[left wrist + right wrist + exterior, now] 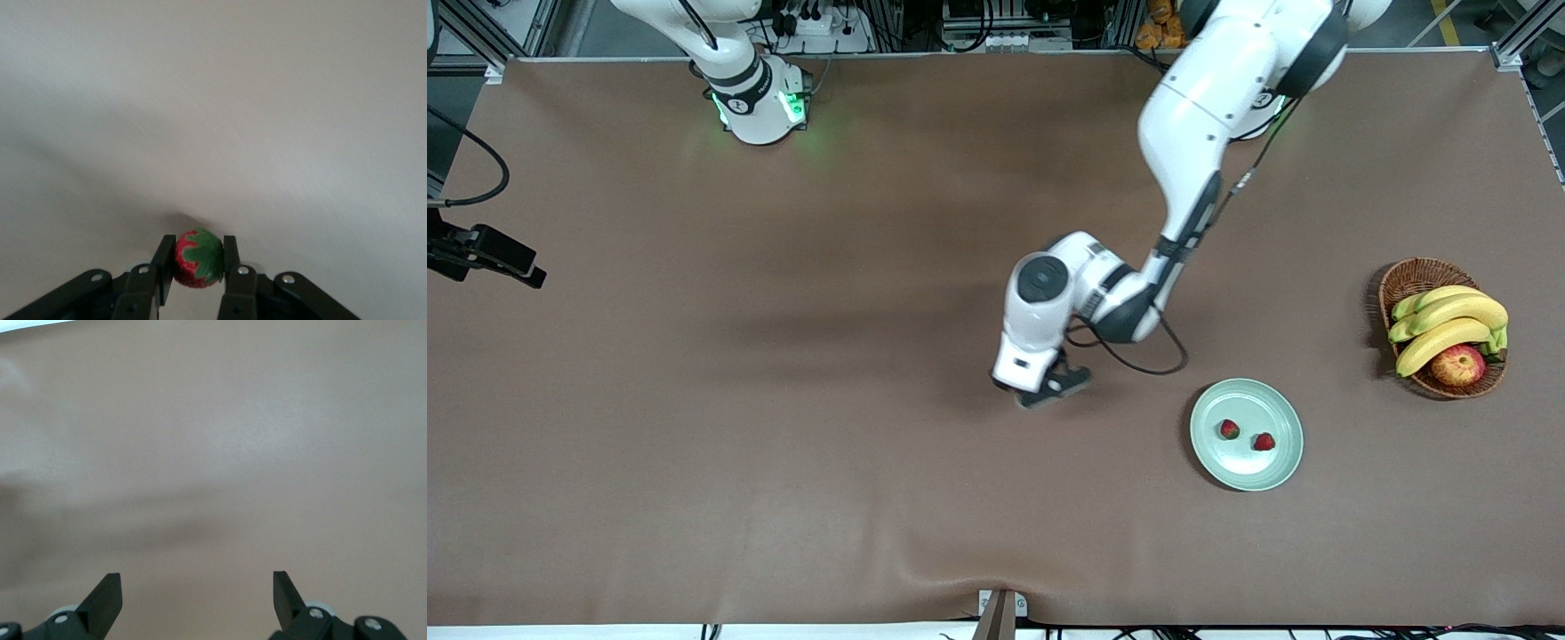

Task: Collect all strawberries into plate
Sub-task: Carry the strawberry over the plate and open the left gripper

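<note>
1. My left gripper (198, 263) is low over the brown table (783, 400), near the middle, toward the right arm's end from the plate (1249, 476). Its two fingers (163, 263) are pinched on a strawberry (198, 267), one on each side, with the green cap facing the wrist camera. I judge the grip is taken across the berry's width so it will not slip when I lift.

2. In the front view the gripper body hides this berry, so I cannot tell whether it rests on the table or is just off it.

3. The pale mint-green plate sits near the front camera, toward the left arm's end. Two strawberries lie in it, one (1229, 429) close beside the other (1264, 442) but not touching.

4. My right gripper (197, 600) waits with its fingers spread wide and nothing between them, over bare table.

5. A wicker basket (1405, 280) stands well apart from the plate, at the left arm's end, holding bananas (1449, 320) and an apple (1458, 364).

6. Count: three strawberries, two plated and one gripped; one plate; one basket; one apple; about four bananas.
</note>
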